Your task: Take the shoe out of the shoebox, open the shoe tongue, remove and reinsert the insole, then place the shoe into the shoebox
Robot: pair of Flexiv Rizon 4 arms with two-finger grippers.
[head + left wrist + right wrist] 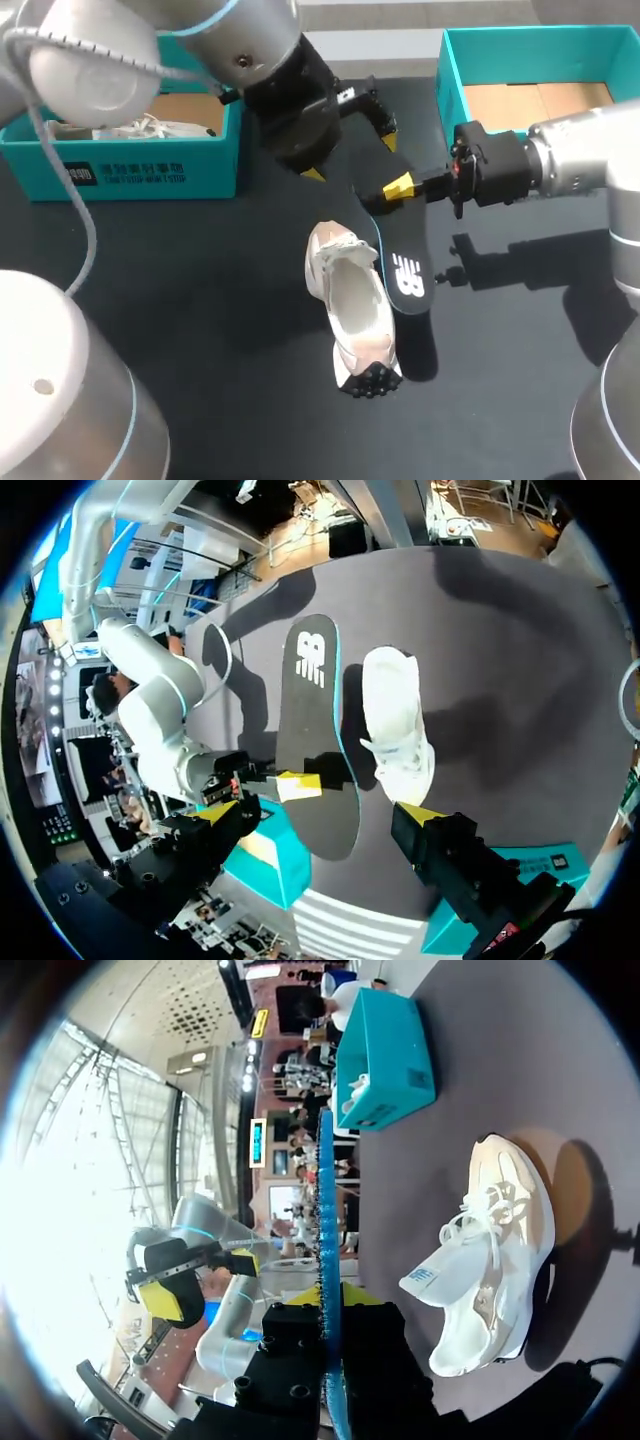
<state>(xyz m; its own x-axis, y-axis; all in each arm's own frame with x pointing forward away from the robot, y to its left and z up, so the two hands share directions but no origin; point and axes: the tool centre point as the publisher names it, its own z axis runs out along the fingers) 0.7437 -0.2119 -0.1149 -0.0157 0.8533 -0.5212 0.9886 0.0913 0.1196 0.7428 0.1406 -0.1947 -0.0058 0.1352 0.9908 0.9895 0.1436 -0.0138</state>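
Right end effector [400, 187] clamped on black insole [408, 275], left end effector [318, 814] spread wide, empty, white shoe [355, 300] alongside

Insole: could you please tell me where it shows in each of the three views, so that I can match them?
Head view: the insole is in the middle, just right of the shoe, its far end in the right gripper.
Left wrist view: face-on, beside the shoe.
Right wrist view: edge-on, a thin teal line between the gripper's own fingers.
Shared landmark: the white shoe.
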